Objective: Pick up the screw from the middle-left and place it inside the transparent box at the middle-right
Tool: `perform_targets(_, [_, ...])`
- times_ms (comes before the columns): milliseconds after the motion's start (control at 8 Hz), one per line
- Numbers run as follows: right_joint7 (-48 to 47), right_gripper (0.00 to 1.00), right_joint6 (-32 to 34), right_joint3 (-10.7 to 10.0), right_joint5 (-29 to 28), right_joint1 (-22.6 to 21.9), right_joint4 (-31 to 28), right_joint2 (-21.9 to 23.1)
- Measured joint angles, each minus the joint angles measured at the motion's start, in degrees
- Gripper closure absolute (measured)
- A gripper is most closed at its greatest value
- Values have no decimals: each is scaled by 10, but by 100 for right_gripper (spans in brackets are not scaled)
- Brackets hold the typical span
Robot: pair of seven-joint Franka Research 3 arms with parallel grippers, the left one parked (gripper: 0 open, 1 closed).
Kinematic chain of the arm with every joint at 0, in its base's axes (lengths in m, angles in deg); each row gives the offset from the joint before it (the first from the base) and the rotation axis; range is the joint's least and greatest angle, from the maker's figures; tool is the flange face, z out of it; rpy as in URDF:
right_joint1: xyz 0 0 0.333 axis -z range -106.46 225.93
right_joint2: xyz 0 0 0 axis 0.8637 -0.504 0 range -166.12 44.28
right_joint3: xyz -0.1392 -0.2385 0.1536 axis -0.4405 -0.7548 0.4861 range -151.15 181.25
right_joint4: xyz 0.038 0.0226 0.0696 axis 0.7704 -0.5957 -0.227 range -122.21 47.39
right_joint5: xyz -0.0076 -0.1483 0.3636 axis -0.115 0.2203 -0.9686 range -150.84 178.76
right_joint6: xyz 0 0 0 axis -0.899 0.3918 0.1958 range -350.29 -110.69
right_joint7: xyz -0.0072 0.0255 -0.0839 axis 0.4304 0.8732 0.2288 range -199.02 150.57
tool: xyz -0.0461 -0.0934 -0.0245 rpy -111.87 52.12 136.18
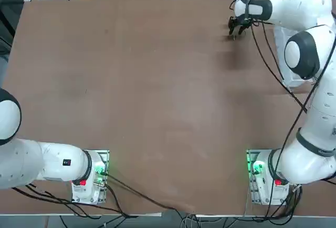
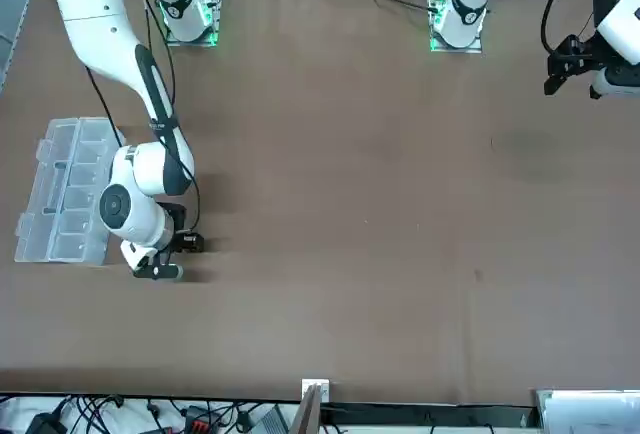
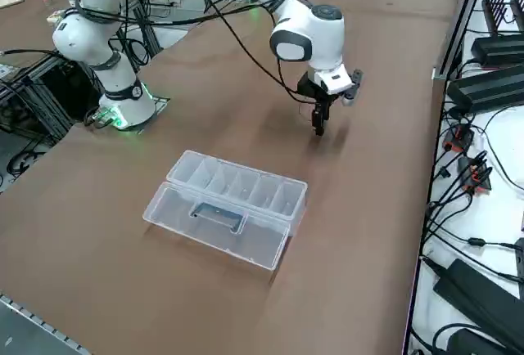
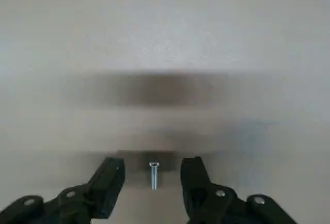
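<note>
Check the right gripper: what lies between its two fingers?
The screw lies on the table between the right gripper's open fingers, untouched, in the right wrist view.

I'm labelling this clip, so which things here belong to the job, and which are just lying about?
Belongs to the job:
- screw, lying between the fingers of the right hand, not yet gripped
- clear box, lid open

Just lying about:
- cables and black units beside the table
</note>
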Motion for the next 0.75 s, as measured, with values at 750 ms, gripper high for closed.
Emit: perform_targets(750, [0, 43, -10, -1, 0, 0, -2, -10])
